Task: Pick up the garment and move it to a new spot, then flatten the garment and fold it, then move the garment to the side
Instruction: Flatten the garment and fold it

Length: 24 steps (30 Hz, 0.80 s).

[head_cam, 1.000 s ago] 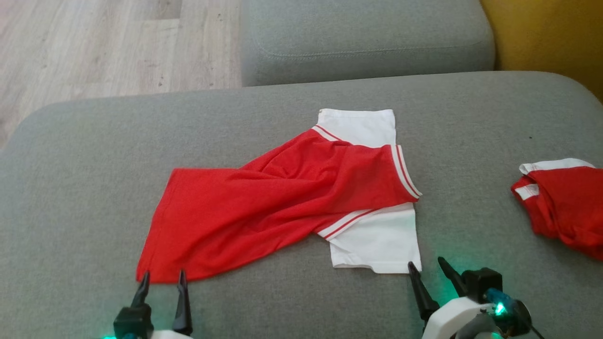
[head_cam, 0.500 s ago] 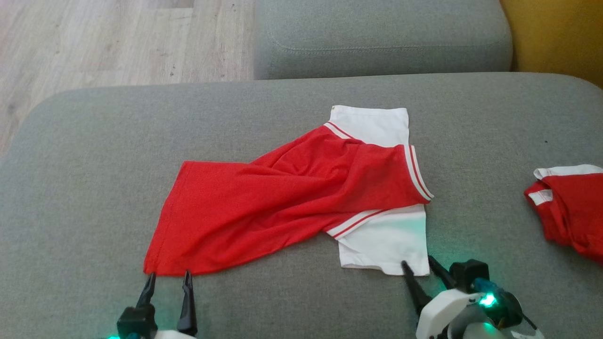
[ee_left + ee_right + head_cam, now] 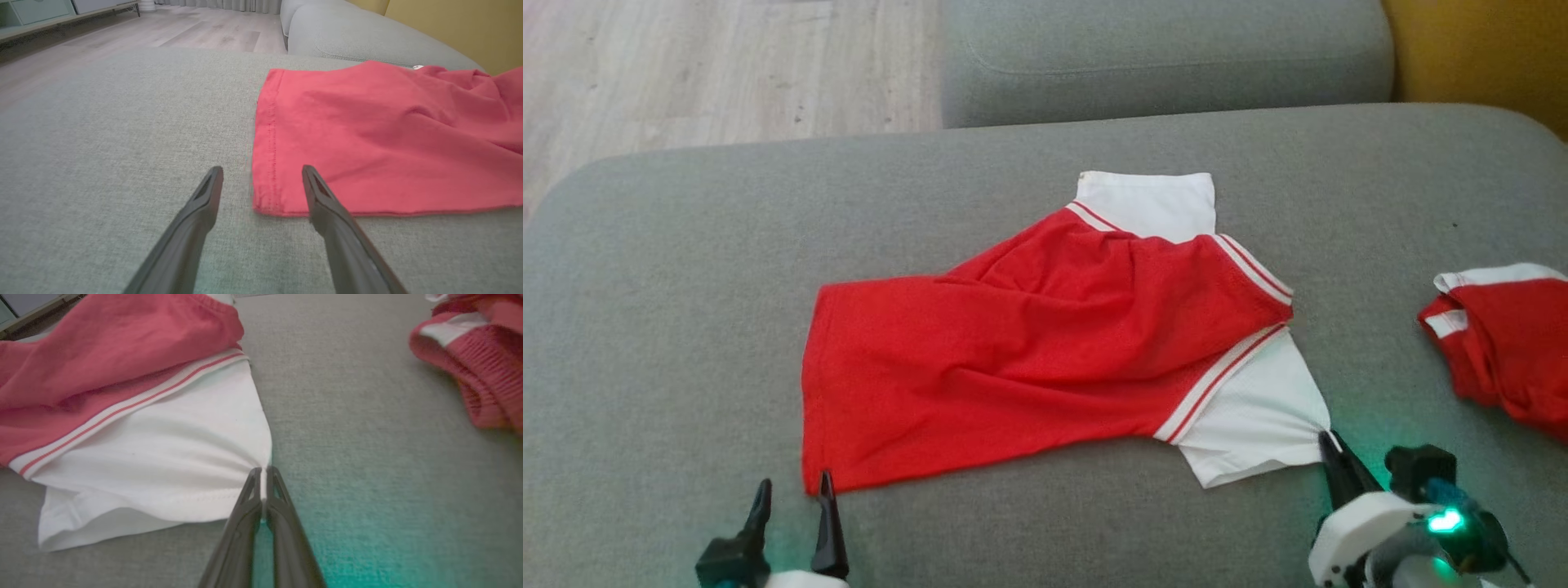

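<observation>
While the white sleeve (image 3: 1258,412) of the T-shirt (image 3: 1029,359) is pinched in the closed right hand (image 3: 263,471), the red hem corner (image 3: 266,204) is framed, ungripped, by the wide-spread left hand (image 3: 262,170).

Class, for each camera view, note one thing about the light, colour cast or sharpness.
Head view: the green light by the right gripper tints the sofa. Right wrist view: a teal glow covers the sofa at lower right; the other garment looks soft. Left wrist view: even light, far folds of the shirt blurred.

red-and-white striped garment (image 3: 1029,359), grey sofa (image 3: 670,327)
</observation>
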Motion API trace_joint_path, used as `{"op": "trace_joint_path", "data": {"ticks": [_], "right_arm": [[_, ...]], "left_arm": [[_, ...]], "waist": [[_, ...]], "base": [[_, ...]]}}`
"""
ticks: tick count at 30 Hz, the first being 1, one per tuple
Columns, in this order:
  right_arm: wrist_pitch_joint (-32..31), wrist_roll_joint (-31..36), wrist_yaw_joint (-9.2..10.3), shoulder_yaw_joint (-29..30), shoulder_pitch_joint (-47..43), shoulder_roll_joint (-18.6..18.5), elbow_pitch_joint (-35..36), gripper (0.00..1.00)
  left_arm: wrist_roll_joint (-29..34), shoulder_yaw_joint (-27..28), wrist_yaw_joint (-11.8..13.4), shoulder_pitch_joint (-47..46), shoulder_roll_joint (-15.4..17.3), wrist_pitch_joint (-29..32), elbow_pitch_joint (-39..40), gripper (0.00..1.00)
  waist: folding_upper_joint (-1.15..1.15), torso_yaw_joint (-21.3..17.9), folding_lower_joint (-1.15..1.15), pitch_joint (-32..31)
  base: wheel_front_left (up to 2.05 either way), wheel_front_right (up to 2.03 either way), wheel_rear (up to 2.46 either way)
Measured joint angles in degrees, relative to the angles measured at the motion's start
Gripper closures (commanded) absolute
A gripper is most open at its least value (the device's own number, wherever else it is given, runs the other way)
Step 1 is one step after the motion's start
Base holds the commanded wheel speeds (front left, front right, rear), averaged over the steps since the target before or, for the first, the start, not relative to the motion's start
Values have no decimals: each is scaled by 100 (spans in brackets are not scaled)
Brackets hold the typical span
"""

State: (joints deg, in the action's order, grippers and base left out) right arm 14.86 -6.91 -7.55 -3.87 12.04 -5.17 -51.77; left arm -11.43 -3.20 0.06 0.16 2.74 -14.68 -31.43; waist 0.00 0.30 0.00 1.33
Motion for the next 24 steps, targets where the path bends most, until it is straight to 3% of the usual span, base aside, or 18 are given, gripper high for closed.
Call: {"op": "trace_joint_path", "data": {"ticks": [4, 12, 18, 19, 21, 24], "right_arm": [[0, 55, 0, 69, -168, -11, 285, 100], [-1, 94, 0, 69, -166, 62, 594, 100], [-8, 93, 1, 83, -158, 66, 868, 100], [-8, 92, 0, 85, -158, 67, 915, 100], [-8, 55, 1, 83, -159, 69, 1004, 100], [-9, -74, 1, 74, -159, 81, 1233, 100]], "left_arm": [[-182, 71, -9, -79, -5, 0, -94, 0], [-624, -82, -367, -431, -8, 0, -651, 0], [-844, -257, -353, -712, -9, -54, -1234, 2], [-884, -286, -354, -765, -7, -65, -1313, 30], [-925, -338, -365, -859, -5, -78, -1426, 100], [-887, -506, -502, -965, 10, -78, -1619, 100]], "waist": [[0, -73, 0, 92], [0, -188, 0, 294], [0, -224, 0, 346], [0, -227, 0, 343], [0, -226, 0, 332], [0, -215, 0, 289]], "base": [[0, 0, 0], [0, 0, 0], [0, 0, 0], [0, 0, 0], [0, 0, 0], [0, 0, 0]]}}
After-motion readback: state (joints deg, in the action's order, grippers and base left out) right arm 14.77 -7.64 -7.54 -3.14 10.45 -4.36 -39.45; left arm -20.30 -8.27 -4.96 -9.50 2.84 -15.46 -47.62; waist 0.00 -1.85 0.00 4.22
